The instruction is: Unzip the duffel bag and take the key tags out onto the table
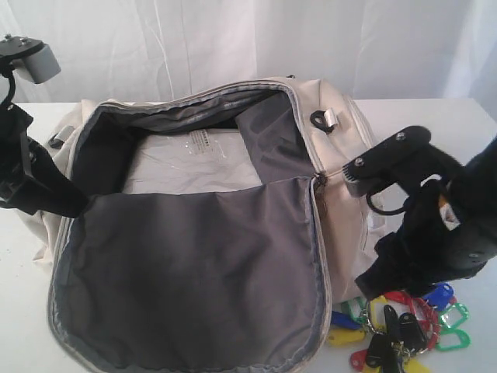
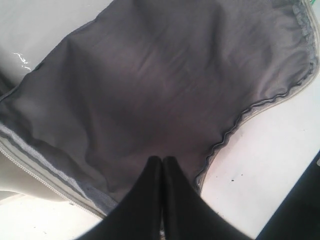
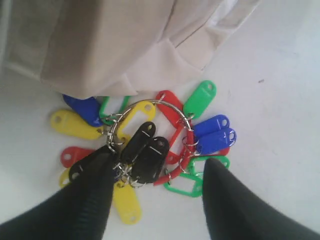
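Note:
The cream duffel bag [image 1: 342, 155] lies unzipped on the white table [image 1: 19, 311], its big grey-lined flap [image 1: 194, 272] folded toward the front. The key tags [image 1: 404, 330], in several colours on a red ring, lie on the table just off the bag's right end. My right gripper [image 3: 160, 175] hangs open right over the key tags [image 3: 150, 140], nothing held. Over the grey flap [image 2: 175, 90], near its zip edge, my left gripper [image 2: 162, 162] is shut on the flap's fabric. In the exterior view the left gripper [image 1: 70, 206] sits at the bag's left edge.
A clear plastic packet [image 1: 194, 159] lies inside the bag's open compartment. A dark strap clip [image 1: 322, 118] sits on the bag's right end, and a metal zip pull [image 1: 320, 190] hangs at the opening's corner. White curtain [image 1: 233, 39] hangs behind the table.

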